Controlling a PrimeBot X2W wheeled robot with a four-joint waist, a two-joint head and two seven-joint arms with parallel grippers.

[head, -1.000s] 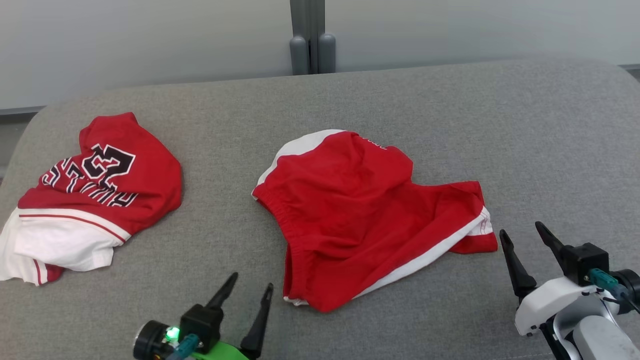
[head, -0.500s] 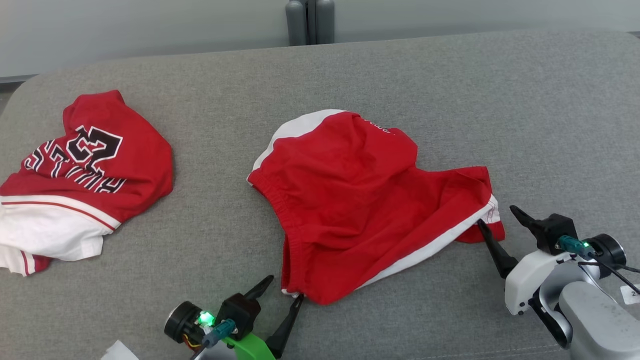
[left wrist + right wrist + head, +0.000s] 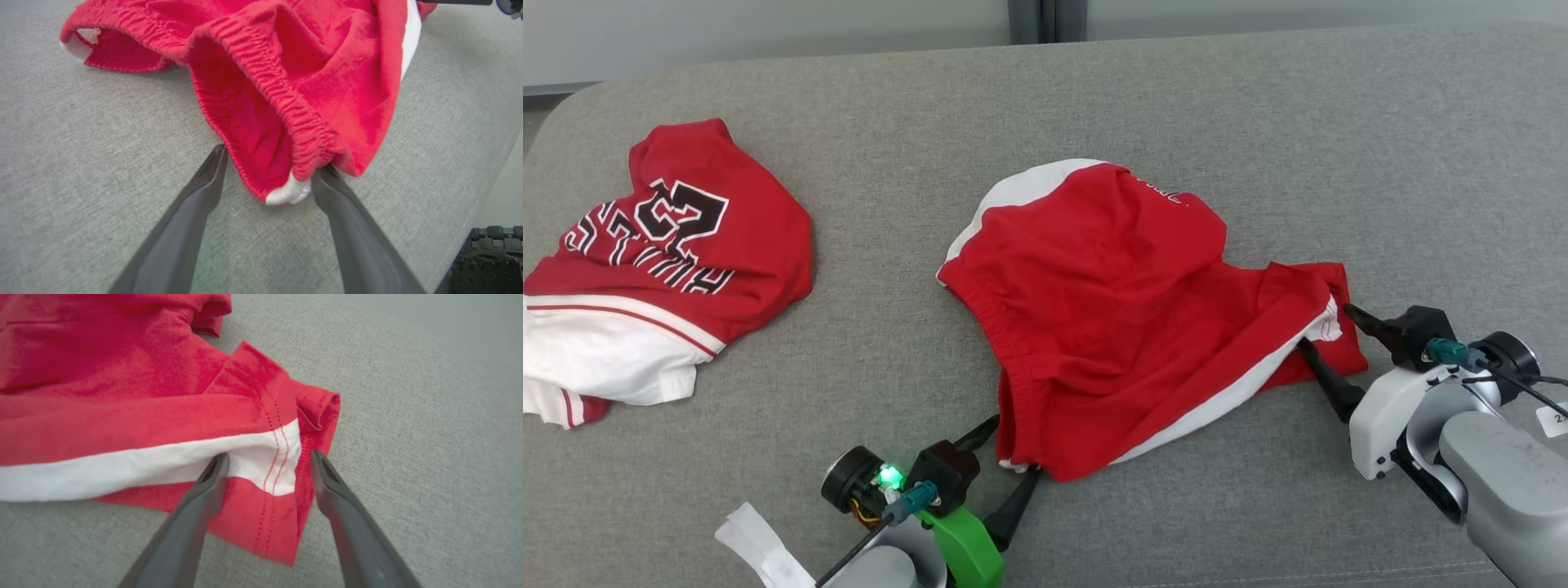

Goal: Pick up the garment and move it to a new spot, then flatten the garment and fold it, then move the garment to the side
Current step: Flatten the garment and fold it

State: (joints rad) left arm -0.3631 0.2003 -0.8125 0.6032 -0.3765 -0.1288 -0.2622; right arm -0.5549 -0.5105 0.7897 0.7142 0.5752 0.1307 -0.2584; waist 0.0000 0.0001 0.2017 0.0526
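Shorts point(image 3: 1111, 302) of red cloth lie crumpled in the middle of the grey cushion point(image 3: 1258, 122). They have a gathered elastic waistband on the near left side and a white stripe running down the near edge to the leg hem on the right. A white panel shows at the far rim. The hem carries rows of red stitching across the stripe, and its outer corner is rolled over on itself.

The left gripper point(image 3: 1013, 447) is spread wide at the near end of the waistband. In the left wrist view one finger touches the bunched elastic beside a white nub of cloth, and the other stands on the cushion just outside the band. The right gripper point(image 3: 1325, 327) is also spread, astride the hem where the stripe ends, with nothing clamped.

Small white lettering near the shorts' far edge is too small to read. A red and white jersey point(image 3: 678, 245), well apart to the left, shows a black "23" outlined in white, seen upside down. The folded letters under the number cannot be made out.
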